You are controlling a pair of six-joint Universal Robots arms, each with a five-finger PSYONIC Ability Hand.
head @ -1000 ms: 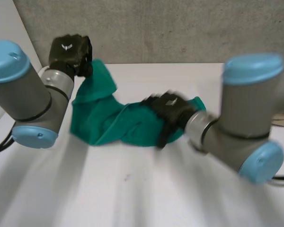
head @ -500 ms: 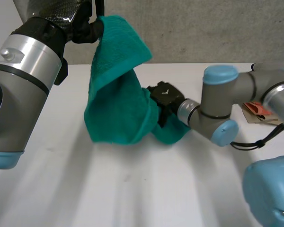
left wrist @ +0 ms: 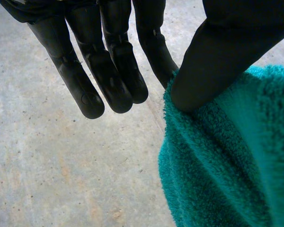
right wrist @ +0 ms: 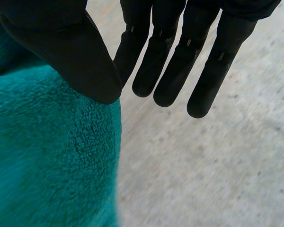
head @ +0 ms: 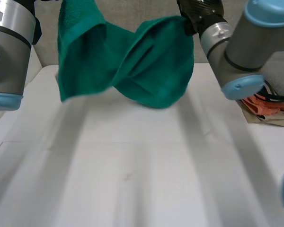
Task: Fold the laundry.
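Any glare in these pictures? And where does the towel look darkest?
Head view: no glare on the table, just a soft sheen on the right arm's metal; the towel is darkest in its middle fold. Left wrist view: it is brightest along the rim beside the left hand's pinching thumb. Right wrist view: it is fairly evenly lit below the right hand's thumb.

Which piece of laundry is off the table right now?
The teal towel, hanging twisted between the left hand and right hand. The orange pile lies beside the right arm.
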